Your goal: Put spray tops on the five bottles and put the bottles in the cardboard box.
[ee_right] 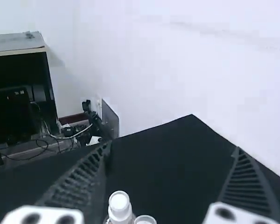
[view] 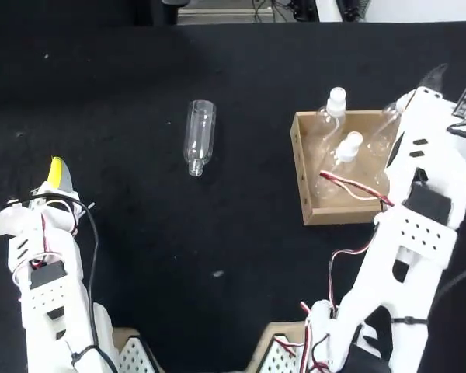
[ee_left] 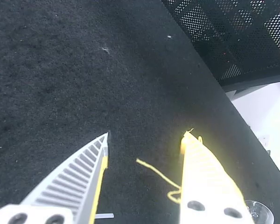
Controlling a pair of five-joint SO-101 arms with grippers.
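Cardboard box (view: 301, 167) holds capped bottles (view: 343, 153); an uncapped bottle (view: 199, 136) lies outside.

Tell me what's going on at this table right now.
Two robot arms are capping bottles and boxing them. The right arm hangs over the cardboard box, jaws open above at least two bottles with spray tops inside. One uncapped bottle lies on the table. The left arm sits apart, jaws open over bare cloth.

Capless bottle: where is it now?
High view: the capless bottle lies on its side on the black table, left of the cardboard box and clear of it.
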